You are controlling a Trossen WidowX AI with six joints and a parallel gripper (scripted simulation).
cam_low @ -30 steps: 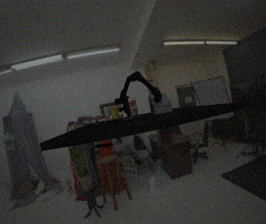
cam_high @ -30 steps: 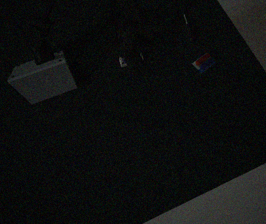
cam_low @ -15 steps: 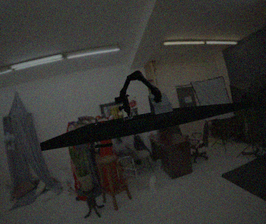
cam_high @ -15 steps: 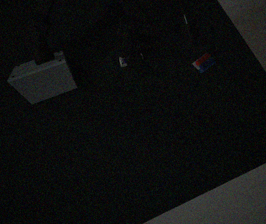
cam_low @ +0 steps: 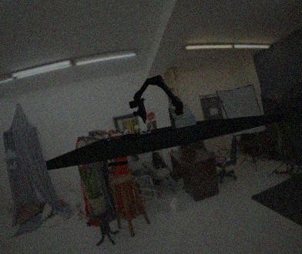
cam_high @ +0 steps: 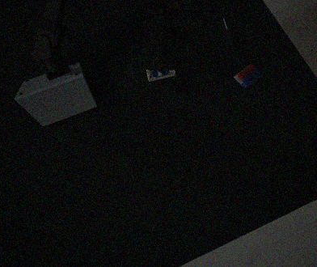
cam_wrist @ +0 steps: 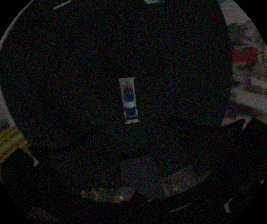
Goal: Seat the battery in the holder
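Note:
The small pale holder (cam_high: 162, 78) (cam_wrist: 126, 80) lies on the dark table. The blue battery with a white band (cam_high: 156, 74) (cam_wrist: 129, 95) lies lengthwise inside it, between the two end walls, and looks roughly in line with it. A small grey part shows between the battery and the far end wall in the wrist view. The dimness hides whether the battery is fully flat and whether its terminal end is under the lip. My gripper (cam_low: 145, 121) is open and empty above the holder, its fingers spread wide to both sides in the wrist view and apart from the battery.
A red and blue block with a pale side (cam_high: 248, 76) and a thin white strip (cam_high: 225, 23) lie on the table to the right in the top view. A large grey box (cam_high: 59, 103) (cam_low: 184, 117) stands by the arm's base. The table's edges show at the right.

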